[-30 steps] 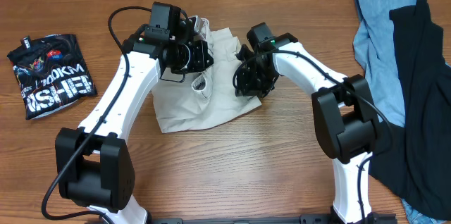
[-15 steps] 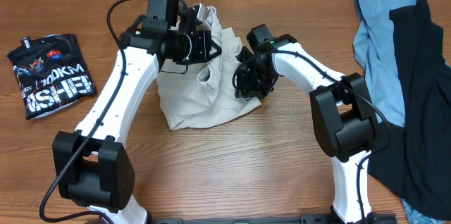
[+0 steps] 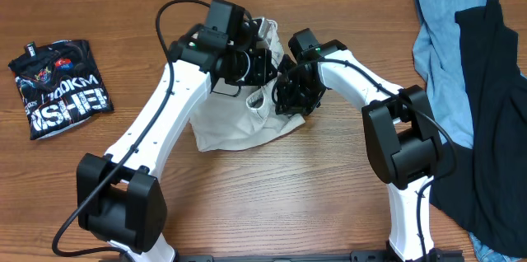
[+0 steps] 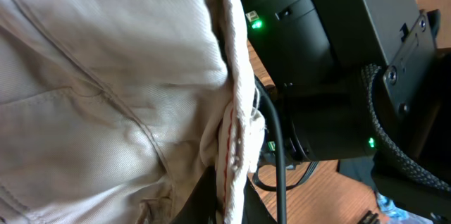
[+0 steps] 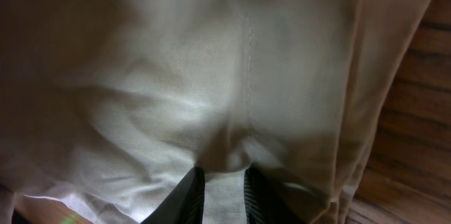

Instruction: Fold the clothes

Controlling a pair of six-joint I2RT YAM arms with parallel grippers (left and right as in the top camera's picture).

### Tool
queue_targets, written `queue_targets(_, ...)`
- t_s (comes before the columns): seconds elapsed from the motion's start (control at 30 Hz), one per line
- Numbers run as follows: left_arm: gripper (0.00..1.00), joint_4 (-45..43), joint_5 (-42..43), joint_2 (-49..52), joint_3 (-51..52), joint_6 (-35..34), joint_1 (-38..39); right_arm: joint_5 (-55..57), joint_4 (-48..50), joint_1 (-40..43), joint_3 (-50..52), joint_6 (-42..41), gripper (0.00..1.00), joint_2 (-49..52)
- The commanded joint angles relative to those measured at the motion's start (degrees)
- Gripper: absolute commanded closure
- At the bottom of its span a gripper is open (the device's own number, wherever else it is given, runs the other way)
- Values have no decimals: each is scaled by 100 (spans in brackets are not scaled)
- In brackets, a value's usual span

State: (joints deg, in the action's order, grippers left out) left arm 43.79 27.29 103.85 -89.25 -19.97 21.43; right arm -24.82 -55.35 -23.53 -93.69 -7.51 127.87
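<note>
Two grippers pinch shorts (image 3: 221,126): left gripper (image 3: 260,63) at edge, right gripper (image 5: 224,190) mid-fabric. We judge cloth light, floppy; grasp seamed edges beside each gripper.

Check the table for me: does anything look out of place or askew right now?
The beige shorts are bunched up and lifted mid-table, pinched by the left pincer and the right pincer, not flat. At the right edge, the light blue garment and the black garment lie in a loose unfolded heap.
</note>
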Motion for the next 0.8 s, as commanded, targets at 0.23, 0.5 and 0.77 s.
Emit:
queue_targets(0.23,94,-7,-546,-9,-81,-13,7,299,-61,13,-20,-28,77,-120)
queue_targets(0.5,93,-13,-892,-9,-81,-70,7,874,-85,44,-20,-332,77,-612)
queue_targets(0.77,93,-44,-968,46,-81,-68,11,896,-28,240,-20,-345,73,-1257)
